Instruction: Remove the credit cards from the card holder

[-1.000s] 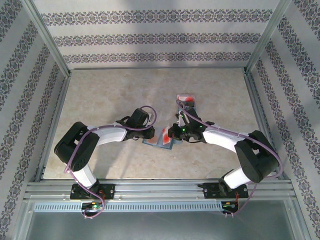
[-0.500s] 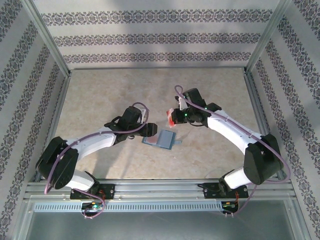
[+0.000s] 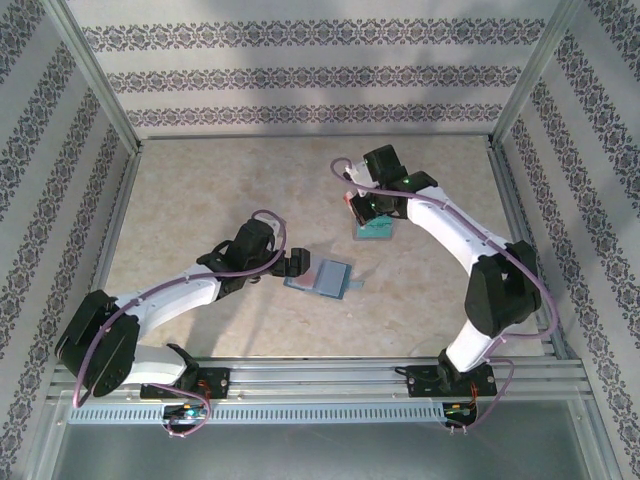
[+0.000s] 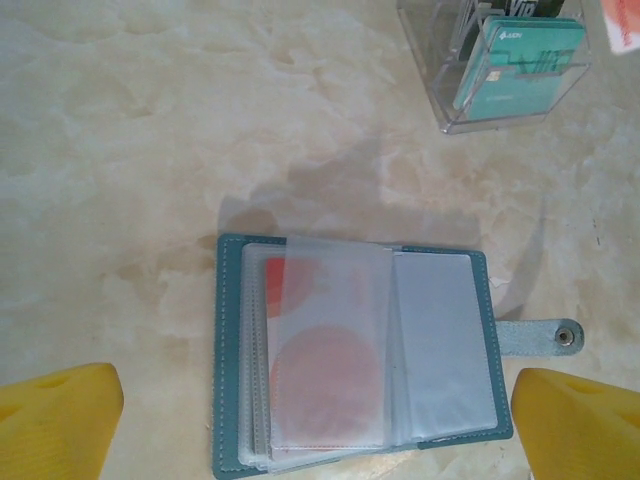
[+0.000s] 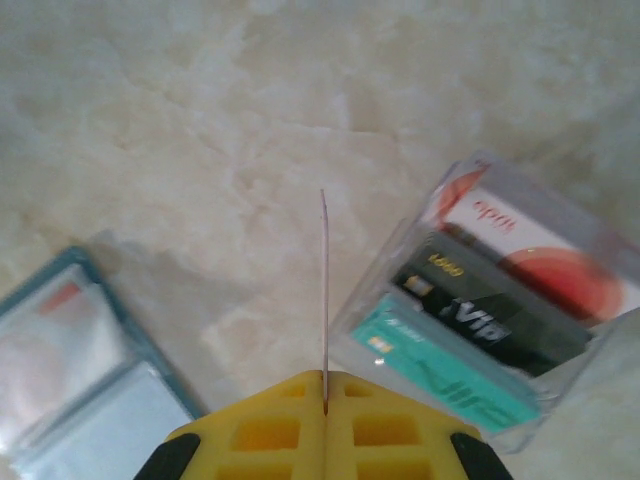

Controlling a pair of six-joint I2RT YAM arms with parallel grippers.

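Swung off toward 1 o'clock from the card holder (image 3: 328, 278), the right tool (image 5: 325, 400) hangs clamped on a credit card (image 5: 324, 290) beside the clear box (image 5: 500, 320), whose rim could snag a skewed drop, while the left tool (image 3: 293, 263), spread apart, hovers by the holder lying open mid-counter (image 3: 200, 200), long axis 10-to-4, snap tab (image 4: 545, 338) toward 4.
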